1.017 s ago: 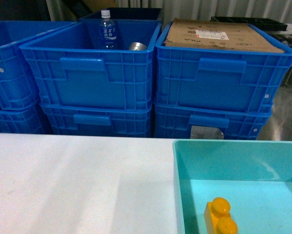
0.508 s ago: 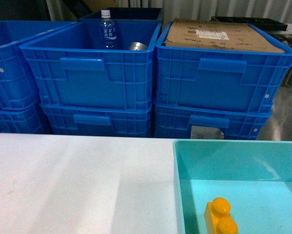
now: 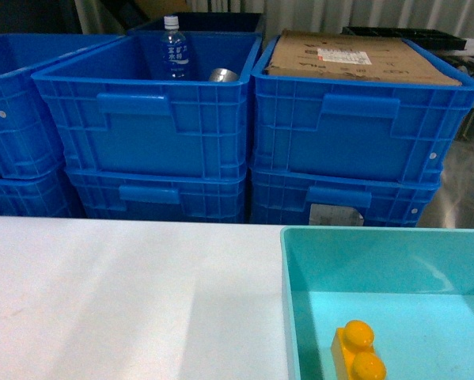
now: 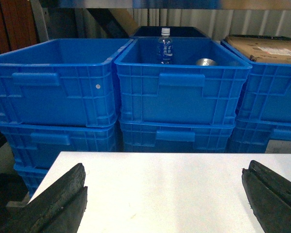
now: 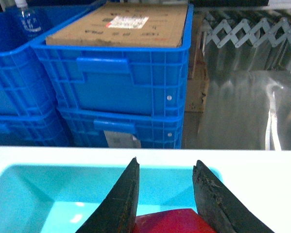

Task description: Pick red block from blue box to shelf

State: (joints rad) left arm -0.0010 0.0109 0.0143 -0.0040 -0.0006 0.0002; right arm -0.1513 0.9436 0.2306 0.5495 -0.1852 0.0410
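My right hand [image 5: 167, 199] sits low over the blue box [image 5: 33, 194], fingers [image 5: 118, 204] pinching the red block [image 5: 169, 222] btwn them; only the block's top shows at the bottom edge of the wrist view, inside the box's walls. Can't tell if the block is touching the box floor. My left hand [image 4: 164, 199] is spread wide, fingers [image 4: 58, 204] well apart w/ nothing btwn them, above the white bench [image 4: 160, 189].

Rel. to the blue box in the head view: box [image 3: 300, 317] sits on the bench's [image 3: 126, 293] right part. A yellow two-stud brick [image 3: 357, 353] lies on the box floor near its left wall. Neither hand nor the red block shows in the head view.

Beyond the box, behind the bench's far edge: stacked dark blue ribbed crates [image 3: 142, 127]. The crate straight behind the box holds a cardboard box [image 3: 355, 57] w/ a white label. The crate left of that holds a water bottle [image 3: 173, 49], upright, and a metal can [image 3: 222, 75] beside it. Right of the crates, past the box's far right corner, shiny metal surfaces [image 5: 242, 92]; can't tell what they are.
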